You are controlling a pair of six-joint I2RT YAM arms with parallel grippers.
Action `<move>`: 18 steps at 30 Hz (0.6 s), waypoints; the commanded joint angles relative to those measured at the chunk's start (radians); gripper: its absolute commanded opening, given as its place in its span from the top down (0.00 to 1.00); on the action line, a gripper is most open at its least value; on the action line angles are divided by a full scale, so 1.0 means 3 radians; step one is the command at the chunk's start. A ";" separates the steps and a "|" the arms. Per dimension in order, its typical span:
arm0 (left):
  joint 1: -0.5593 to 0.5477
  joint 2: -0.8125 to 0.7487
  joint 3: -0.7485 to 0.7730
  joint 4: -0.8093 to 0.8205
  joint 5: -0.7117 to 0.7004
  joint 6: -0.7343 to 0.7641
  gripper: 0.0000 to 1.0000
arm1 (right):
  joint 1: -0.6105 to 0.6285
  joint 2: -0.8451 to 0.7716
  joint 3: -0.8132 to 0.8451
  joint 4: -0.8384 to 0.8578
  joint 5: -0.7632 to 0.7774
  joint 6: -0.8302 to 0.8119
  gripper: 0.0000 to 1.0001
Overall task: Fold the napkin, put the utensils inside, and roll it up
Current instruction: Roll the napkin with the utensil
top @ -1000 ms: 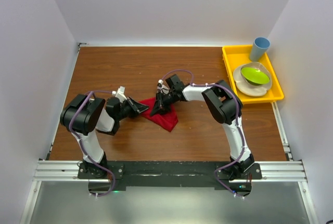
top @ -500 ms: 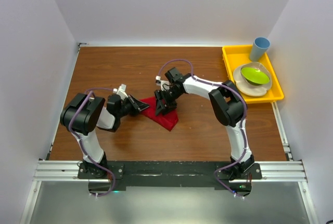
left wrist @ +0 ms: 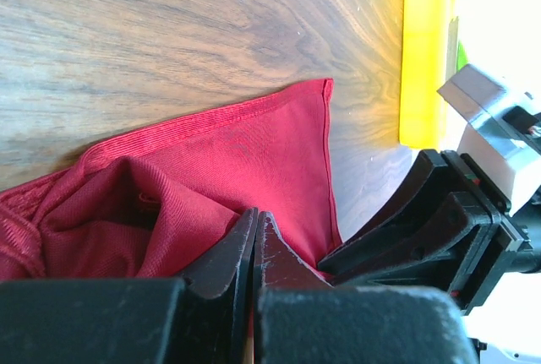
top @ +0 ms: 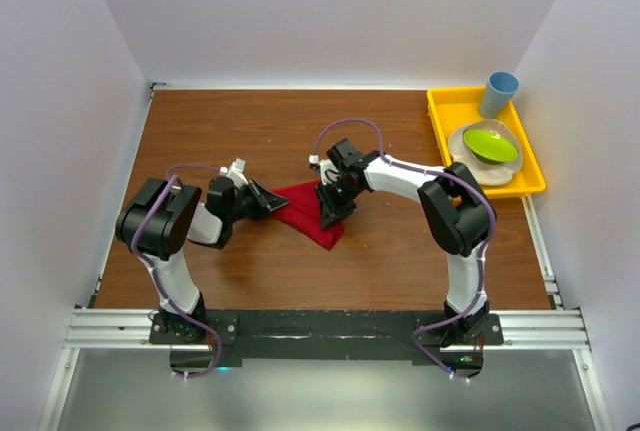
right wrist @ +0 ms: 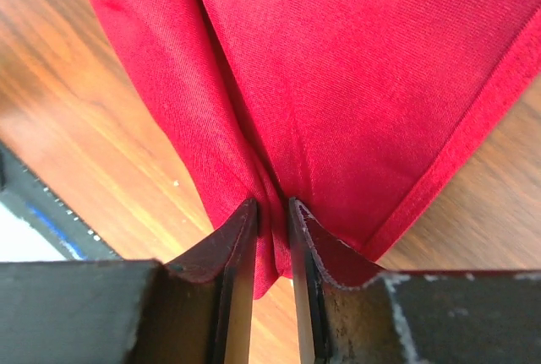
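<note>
**Right wrist view: both grippers on the napkin**

Right gripper [right wrist: 272, 212] is pinched onto a gathered fold of the napkin [right wrist: 338, 68], with the red cloth squeezed between its two fingers and fanning out ahead of them over the wood. A hemmed edge runs off to the right of the pinch.

From the left wrist, the left gripper [left wrist: 255, 220] has its jaws pressed tight together, buried in bunched red cloth. It seems to have a thin layer caught between them, though the contact itself is hidden. One flat corner of the napkin [left wrist: 245, 153] lies on the wood beyond, and the right gripper's black fingers sit just past it.

From above, the two grippers face each other across the napkin [top: 305, 213] — left at its left point, right on its upper right side. The cloth lies crumpled near the middle of the table [top: 250, 131]. Well apart, at the far right, a yellow tray [top: 440, 121] holds a blue cup [top: 499, 94] and a green bowl [top: 490, 144] on a plate [top: 470, 166].
</note>
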 commanded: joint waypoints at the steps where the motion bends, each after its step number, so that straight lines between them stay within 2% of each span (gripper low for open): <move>1: 0.0057 0.0229 -0.0079 -0.1004 -0.0473 0.0475 0.98 | 0.0007 -0.0029 -0.0006 -0.0414 0.0794 -0.0238 0.65; 5: 0.0057 0.0198 0.0079 -0.1320 -0.0406 0.0480 0.98 | 0.0211 -0.0218 0.0408 -0.0573 0.1029 -0.0293 0.52; 7: 0.0057 0.0178 0.0146 -0.1469 -0.0376 0.0480 0.98 | 0.0446 -0.0361 0.0480 -0.0517 0.1325 -0.0401 0.48; 8: 0.0057 0.0183 0.0222 -0.1616 -0.0355 0.0480 0.98 | 0.0538 -0.0412 0.0450 -0.0355 0.1433 -0.0513 0.43; 11: 0.0057 0.0198 0.0360 -0.1918 -0.0319 0.0450 0.98 | 0.0768 -0.0479 0.0348 0.0039 0.1571 -0.0606 0.39; 12: 0.0057 0.0203 0.0391 -0.1980 -0.0309 0.0434 0.98 | 0.0834 -0.0484 0.0317 0.0147 0.1607 -0.0606 0.33; 13: 0.0057 0.0208 0.0417 -0.2031 -0.0284 0.0419 0.98 | 0.0865 -0.0449 0.0297 0.0249 0.1638 -0.0707 0.31; 18: 0.0057 0.0178 0.0479 -0.2257 -0.0278 0.0409 0.98 | 0.1065 -0.0158 0.0439 0.0582 0.1863 -0.0800 0.28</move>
